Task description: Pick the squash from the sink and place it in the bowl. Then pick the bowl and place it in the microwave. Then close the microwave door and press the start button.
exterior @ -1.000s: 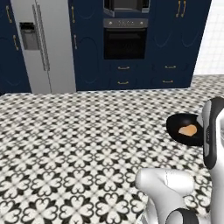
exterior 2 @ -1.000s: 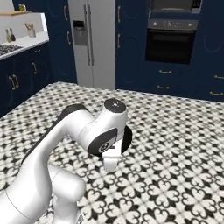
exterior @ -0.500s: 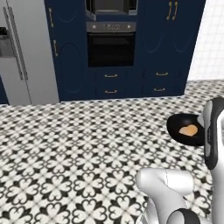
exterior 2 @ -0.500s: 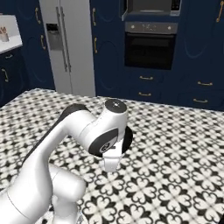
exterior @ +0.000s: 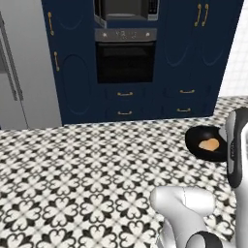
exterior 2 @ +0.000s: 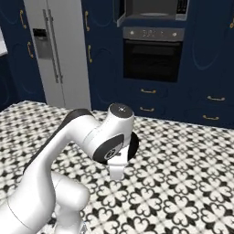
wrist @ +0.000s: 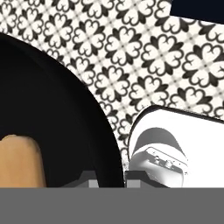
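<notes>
Where the arm reaches out on the right of the left base view, the glossy black bowl [exterior: 206,144] hangs above the patterned floor [exterior: 87,174] with the orange-tan squash [exterior: 209,144] lying inside. Up close, the jaws pinch the bowl's rim, pressed nearly together. Much of the bowl is cut off there. Ahead, the microwave [exterior 2: 151,10] sits above the oven [exterior 2: 151,57], its top cropped.
</notes>
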